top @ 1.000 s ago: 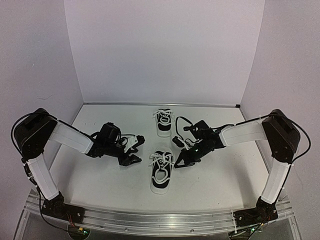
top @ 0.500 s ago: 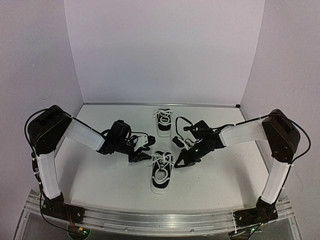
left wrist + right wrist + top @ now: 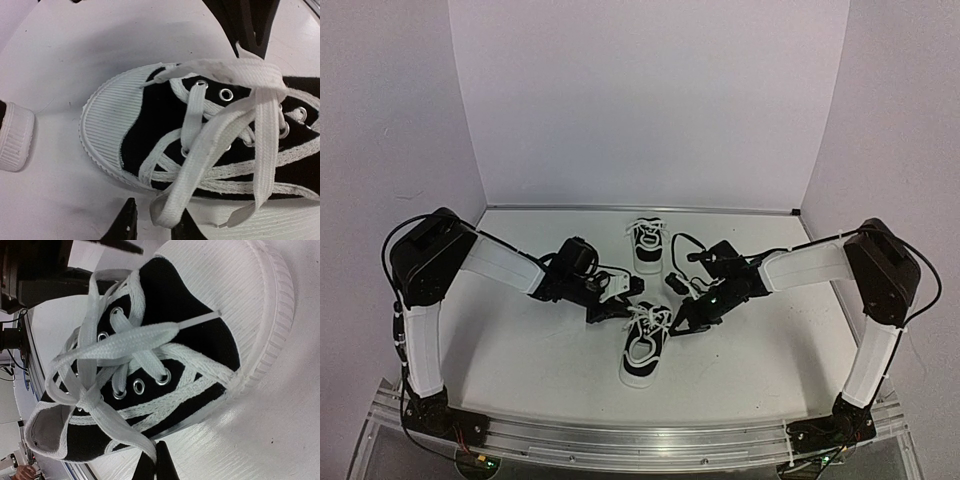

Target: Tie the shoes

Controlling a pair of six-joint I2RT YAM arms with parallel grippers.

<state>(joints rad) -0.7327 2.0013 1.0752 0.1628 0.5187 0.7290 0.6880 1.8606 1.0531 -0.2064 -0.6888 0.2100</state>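
Two shoes, black with white soles and laces, sit mid-table: the near shoe (image 3: pixel 642 347) between both grippers, the far shoe (image 3: pixel 647 243) behind it. In the left wrist view the near shoe (image 3: pixel 150 120) lies toe to the left, and a loose white lace loop (image 3: pixel 210 145) runs down between the tips of my left gripper (image 3: pixel 154 222). Its jaws are narrowly open; the loop touches one finger (image 3: pixel 182 231) only. My right gripper (image 3: pixel 156 462) is shut on the other lace strand (image 3: pixel 115 425), which leads taut to a crossing over the eyelets. In the top view the left gripper (image 3: pixel 623 301) and right gripper (image 3: pixel 682 322) flank the shoe's lacing.
The far shoe's white heel (image 3: pixel 12 135) shows at the left edge of the left wrist view. The right arm's black fingers (image 3: pixel 245 20) stand just beyond the near shoe. White walls enclose the table on three sides; a metal rail (image 3: pixel 620 435) runs along the front.
My left arm has swung right to the near shoe's lacing and its jaws have narrowed around the lace loop. The right arm has not moved.
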